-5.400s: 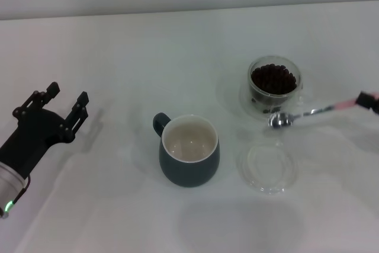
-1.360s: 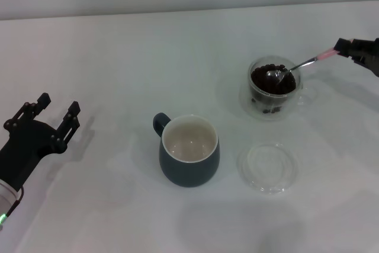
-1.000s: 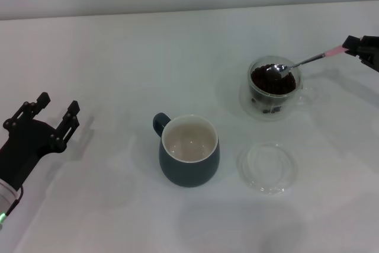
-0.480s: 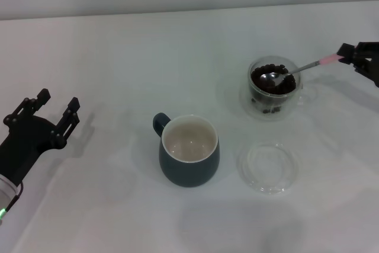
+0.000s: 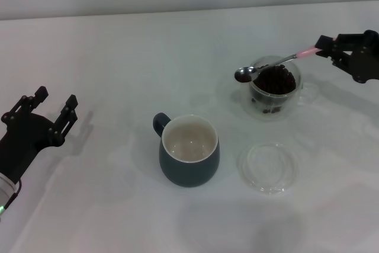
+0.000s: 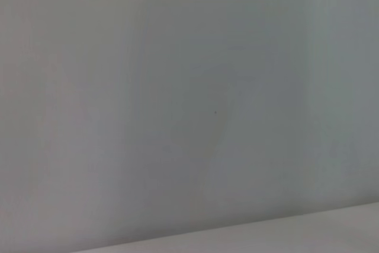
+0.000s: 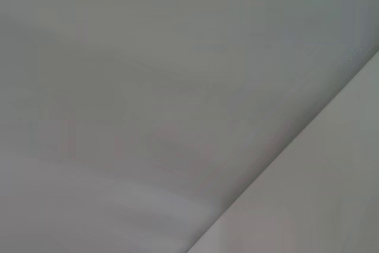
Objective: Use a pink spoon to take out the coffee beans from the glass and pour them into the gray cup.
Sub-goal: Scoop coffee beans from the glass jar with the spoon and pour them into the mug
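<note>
In the head view my right gripper (image 5: 324, 47) at the right edge is shut on the pink handle of the spoon (image 5: 278, 61). The spoon's metal bowl hangs just past the left rim of the glass (image 5: 274, 89), dark inside, but I cannot tell whether it carries beans. The glass holds a mound of coffee beans (image 5: 275, 79). The gray cup (image 5: 189, 151), cream-white inside, stands in the middle with nothing visible in it. My left gripper (image 5: 51, 104) is parked open at the far left. Both wrist views show only blank surface.
A flat round clear glass dish (image 5: 267, 167) lies on the white table (image 5: 118, 57) to the right of the gray cup, in front of the glass.
The spoon's bowl has come up out of the beans and moved left, past the glass's left rim. My right gripper rose and shifted left with it. The left arm barely moved.
</note>
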{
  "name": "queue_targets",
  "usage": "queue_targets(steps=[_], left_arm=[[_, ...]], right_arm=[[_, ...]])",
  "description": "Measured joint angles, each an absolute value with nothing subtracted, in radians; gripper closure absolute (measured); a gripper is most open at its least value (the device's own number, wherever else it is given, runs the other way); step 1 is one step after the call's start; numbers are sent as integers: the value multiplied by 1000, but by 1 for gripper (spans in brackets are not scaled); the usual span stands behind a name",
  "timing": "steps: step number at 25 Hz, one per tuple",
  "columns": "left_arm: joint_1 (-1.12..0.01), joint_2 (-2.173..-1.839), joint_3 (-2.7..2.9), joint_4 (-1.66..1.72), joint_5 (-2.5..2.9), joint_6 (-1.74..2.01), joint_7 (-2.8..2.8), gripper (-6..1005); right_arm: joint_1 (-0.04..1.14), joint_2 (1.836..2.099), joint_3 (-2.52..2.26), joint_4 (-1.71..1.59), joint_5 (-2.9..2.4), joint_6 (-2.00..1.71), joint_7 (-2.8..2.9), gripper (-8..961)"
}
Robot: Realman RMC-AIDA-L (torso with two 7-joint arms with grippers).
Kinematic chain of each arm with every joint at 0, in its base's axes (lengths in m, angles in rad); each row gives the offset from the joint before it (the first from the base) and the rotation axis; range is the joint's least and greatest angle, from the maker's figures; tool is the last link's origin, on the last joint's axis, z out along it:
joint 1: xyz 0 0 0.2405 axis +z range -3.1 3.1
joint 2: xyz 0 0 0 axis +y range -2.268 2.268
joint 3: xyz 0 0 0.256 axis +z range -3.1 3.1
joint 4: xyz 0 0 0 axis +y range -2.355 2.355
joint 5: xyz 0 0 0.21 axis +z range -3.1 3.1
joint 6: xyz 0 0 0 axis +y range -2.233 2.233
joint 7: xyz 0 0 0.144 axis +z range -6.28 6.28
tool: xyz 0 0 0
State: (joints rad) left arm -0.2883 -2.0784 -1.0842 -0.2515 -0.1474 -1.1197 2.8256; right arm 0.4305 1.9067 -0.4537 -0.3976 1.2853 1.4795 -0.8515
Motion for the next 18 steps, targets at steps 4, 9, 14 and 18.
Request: queue_targets(steps=[4,9,14,18], left_arm=[[-288,-2079,-1085,-251,-147,-1119,2826,384],[-288,-2079,-1085,-250,-147,-1118,2826,384],[-288,-2079,-1085,-244,-147,-1118,2826,384],[-288,-2079,-1085,-240,-147,-1118,2826,384]], right_arm=[[440,1923,-458,-401,1285,1488,-848,805],[450,1942,-460,-401,1279,1507,-848,805],[457,1965,-471,-402,1278,1522,-854,805],[459,1984,-483,-402,1278,1524,-863,805]])
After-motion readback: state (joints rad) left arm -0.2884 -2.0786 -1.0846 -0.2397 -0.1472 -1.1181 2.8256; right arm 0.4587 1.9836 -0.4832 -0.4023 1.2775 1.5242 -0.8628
